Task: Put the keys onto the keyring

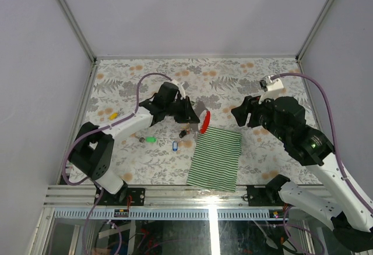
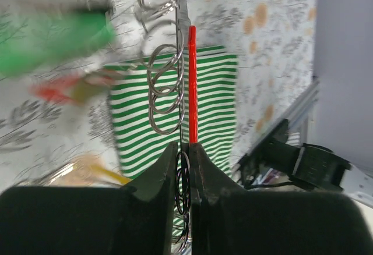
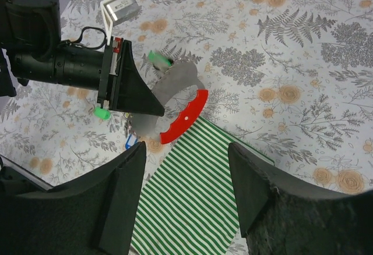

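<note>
Closest to the arm bases, a green-and-white striped cloth (image 1: 217,157) lies flat on the floral surface (image 1: 274,92), one short edge reaching the near rim. Just left of the cloth is the blue-tagged key (image 1: 173,145). The green-tagged key (image 1: 150,140) lies a little further left on the bare surface, apart from the blue one.

Beyond these, at the cloth's far left corner, is the left gripper (image 2: 184,148). Its jaws are clamped tight on the keyring (image 2: 191,86). The left wrist view shows the thin red clip piece standing straight out from between the jaws, with a row of wire rings beside it. The right wrist view shows the same keyring side-on as a curved red arc against a grey metal plate. Blurred green and red tags fill the left of the left wrist view, too soft to place.

Further out and well to the left, the yellow-tagged key (image 1: 114,116) lies alone near the surface's left edge.

The right gripper (image 3: 185,156) hangs off the cloth's far right corner, jaws spread wide apart, pointing towards the keyring.
</note>
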Controlling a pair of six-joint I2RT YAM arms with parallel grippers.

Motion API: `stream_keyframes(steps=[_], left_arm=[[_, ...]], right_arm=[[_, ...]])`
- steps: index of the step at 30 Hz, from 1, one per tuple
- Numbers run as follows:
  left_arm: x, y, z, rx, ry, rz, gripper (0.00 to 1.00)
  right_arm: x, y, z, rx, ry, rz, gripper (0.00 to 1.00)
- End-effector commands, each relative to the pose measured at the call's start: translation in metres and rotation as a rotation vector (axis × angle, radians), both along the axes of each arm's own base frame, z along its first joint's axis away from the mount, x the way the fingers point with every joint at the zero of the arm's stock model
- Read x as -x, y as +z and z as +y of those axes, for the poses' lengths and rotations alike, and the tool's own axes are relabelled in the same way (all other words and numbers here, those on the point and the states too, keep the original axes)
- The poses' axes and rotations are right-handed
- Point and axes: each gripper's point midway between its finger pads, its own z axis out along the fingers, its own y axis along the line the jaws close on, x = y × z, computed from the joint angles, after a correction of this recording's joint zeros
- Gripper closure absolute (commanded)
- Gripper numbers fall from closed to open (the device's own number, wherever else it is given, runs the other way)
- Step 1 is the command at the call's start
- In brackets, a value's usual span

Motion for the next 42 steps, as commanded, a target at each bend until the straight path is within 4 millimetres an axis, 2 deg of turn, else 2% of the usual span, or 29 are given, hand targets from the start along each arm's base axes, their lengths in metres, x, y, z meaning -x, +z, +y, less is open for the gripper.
stream_keyframes(steps=[1, 7, 12, 16, 20, 22, 24, 28, 32, 36, 40, 42], left_arm=[[-0.014, 0.050, -0.026, 0.224, -0.017, -0.069, 1.00], [-0.058, 0.015, -0.012, 0.271, 0.162, -0.044, 0.98], [-0.081, -0.006, -0.001, 0.312, 0.247, -0.043, 0.95], [-0.087, -0.016, 0.007, 0.314, 0.288, -0.049, 0.91], [-0.089, -0.035, 0.026, 0.274, 0.370, -0.032, 0.87], [-0.089, -0.040, 0.035, 0.262, 0.400, -0.029, 0.81], [-0.088, -0.046, 0.043, 0.240, 0.425, -0.025, 0.73], [-0.086, -0.050, 0.055, 0.217, 0.452, -0.027, 0.69], [-0.085, -0.042, 0.066, 0.203, 0.475, -0.053, 0.61], [-0.082, -0.018, 0.085, 0.147, 0.497, -0.123, 0.47], [-0.071, 0.018, 0.116, 0.025, 0.544, -0.230, 0.23], [-0.062, 0.046, 0.133, -0.028, 0.570, -0.314, 0.11]], right_arm=[[0.001, 0.024, 0.000, -0.051, -0.013, -0.039, 0.34], [0.002, 0.023, 0.007, -0.081, 0.017, -0.038, 0.30], [0.005, 0.019, 0.009, -0.105, 0.034, -0.064, 0.28], [0.005, 0.013, 0.010, -0.097, 0.046, -0.066, 0.27], [0.004, 0.008, 0.016, -0.099, 0.073, -0.071, 0.25], [0.004, 0.004, 0.019, -0.090, 0.089, -0.063, 0.21], [0.005, -0.001, 0.021, -0.068, 0.117, -0.065, 0.13], [0.012, -0.006, 0.022, -0.088, 0.147, -0.101, 0.06], [0.022, 0.003, 0.022, -0.172, 0.169, -0.163, 0.02], [0.031, 0.014, 0.018, -0.175, 0.194, -0.214, 0.01], [0.038, 0.019, 0.008, -0.094, 0.215, -0.267, 0.01], [0.039, 0.023, -0.003, -0.063, 0.175, -0.263, 0.01]])
